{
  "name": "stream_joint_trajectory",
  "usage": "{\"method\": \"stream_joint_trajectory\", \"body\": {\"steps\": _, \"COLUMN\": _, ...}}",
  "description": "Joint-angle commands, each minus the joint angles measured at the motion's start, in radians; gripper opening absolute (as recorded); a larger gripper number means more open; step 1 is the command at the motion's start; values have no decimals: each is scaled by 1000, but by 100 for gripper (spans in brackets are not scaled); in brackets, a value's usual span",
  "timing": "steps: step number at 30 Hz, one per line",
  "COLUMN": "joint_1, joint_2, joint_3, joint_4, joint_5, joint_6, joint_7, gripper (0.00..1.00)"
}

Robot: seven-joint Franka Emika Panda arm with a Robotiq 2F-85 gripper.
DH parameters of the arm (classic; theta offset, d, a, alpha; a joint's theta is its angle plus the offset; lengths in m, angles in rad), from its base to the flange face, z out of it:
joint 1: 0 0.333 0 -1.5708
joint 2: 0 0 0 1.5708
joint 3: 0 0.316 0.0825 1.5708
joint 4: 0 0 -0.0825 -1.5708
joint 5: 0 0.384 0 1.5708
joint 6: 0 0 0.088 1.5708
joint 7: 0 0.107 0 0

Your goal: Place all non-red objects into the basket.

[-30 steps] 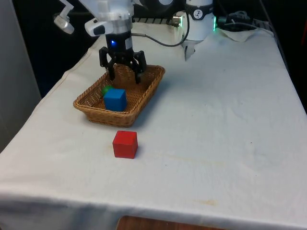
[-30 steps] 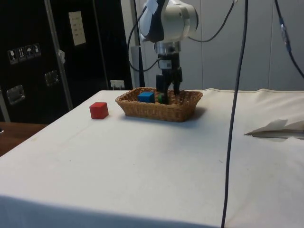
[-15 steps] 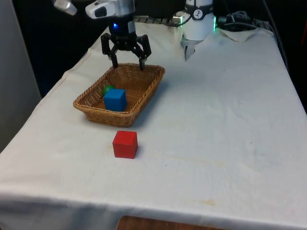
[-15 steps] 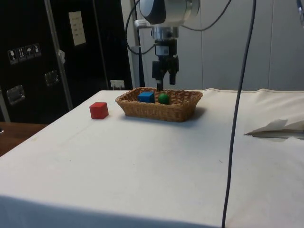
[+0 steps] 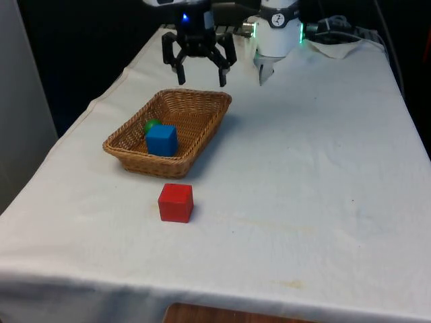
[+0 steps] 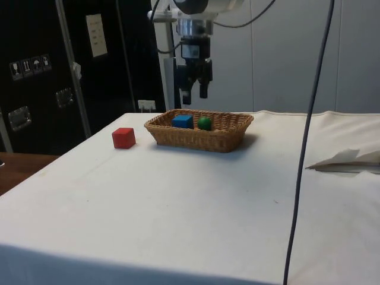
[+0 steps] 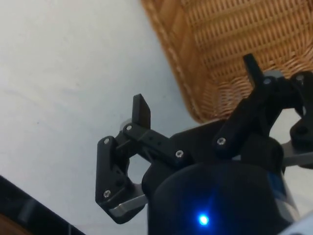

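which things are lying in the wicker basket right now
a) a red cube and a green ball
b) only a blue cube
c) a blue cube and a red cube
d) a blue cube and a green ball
d: the blue cube and the green ball lie inside the basket, while the red cube sits on the cloth outside it.

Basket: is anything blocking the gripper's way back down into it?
Nothing visible does. The open gripper hangs above the basket's far end; only the blue cube and green ball lie inside, toward its other end.
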Motion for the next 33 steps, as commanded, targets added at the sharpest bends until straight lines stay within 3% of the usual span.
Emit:
{"method": "stream_joint_trajectory", "body": {"steps": 1, "joint_1": 12, "joint_2": -11, "joint_3": 1, "joint_4": -5, "joint_5": -23, "joint_6": 6, "joint_7": 30, "gripper": 100}}
{"method": "stream_joint_trajectory", "body": {"steps": 7, "joint_1": 18, "joint_2": -42, "joint_3": 42, "joint_4": -6, "joint_5": -48, "joint_6": 9, "joint_7": 76, "gripper": 100}}
{"method": "stream_joint_trajectory", "body": {"steps": 8, "joint_1": 8, "joint_2": -39, "joint_3": 45, "joint_4": -3, "joint_5": -32, "joint_6": 1, "joint_7": 58, "gripper": 100}}
{"method": "stream_joint_trajectory", "body": {"steps": 9, "joint_1": 18, "joint_2": -45, "joint_3": 47, "joint_4": -6, "joint_5": -50, "joint_6": 10, "joint_7": 80, "gripper": 100}}
{"method": "stream_joint_trajectory", "body": {"steps": 15, "joint_1": 21, "joint_2": -59, "joint_3": 84, "joint_4": -5, "joint_5": -52, "joint_6": 17, "joint_7": 95, "gripper": 100}}
{"method": "stream_joint_trajectory", "body": {"steps": 16, "joint_1": 13, "joint_2": -57, "joint_3": 87, "joint_4": -2, "joint_5": -36, "joint_6": 8, "joint_7": 76, "gripper": 100}}
{"method": "stream_joint_trajectory", "body": {"steps": 17, "joint_1": 21, "joint_2": -60, "joint_3": 89, "joint_4": -5, "joint_5": -52, "joint_6": 18, "joint_7": 96, "gripper": 100}}
{"method": "stream_joint_trajectory", "body": {"steps": 19, "joint_1": 23, "joint_2": -63, "joint_3": 99, "joint_4": -5, "joint_5": -52, "joint_6": 21, "joint_7": 99, "gripper": 100}}
{"method": "stream_joint_trajectory", "body": {"steps": 25, "joint_1": 26, "joint_2": -65, "joint_3": 134, "joint_4": -1, "joint_5": -51, "joint_6": 34, "joint_7": 110, "gripper": 100}}
{"method": "stream_joint_trajectory", "body": {"steps": 26, "joint_1": 18, "joint_2": -66, "joint_3": 138, "joint_4": 2, "joint_5": -36, "joint_6": 23, "joint_7": 93, "gripper": 100}}
{"method": "stream_joint_trajectory", "body": {"steps": 27, "joint_1": 27, "joint_2": -64, "joint_3": 139, "joint_4": 0, "joint_5": -51, "joint_6": 37, "joint_7": 113, "gripper": 100}}
{"method": "stream_joint_trajectory", "body": {"steps": 33, "joint_1": 28, "joint_2": -55, "joint_3": 178, "joint_4": 6, "joint_5": -59, "joint_6": 63, "joint_7": 139, "gripper": 100}}
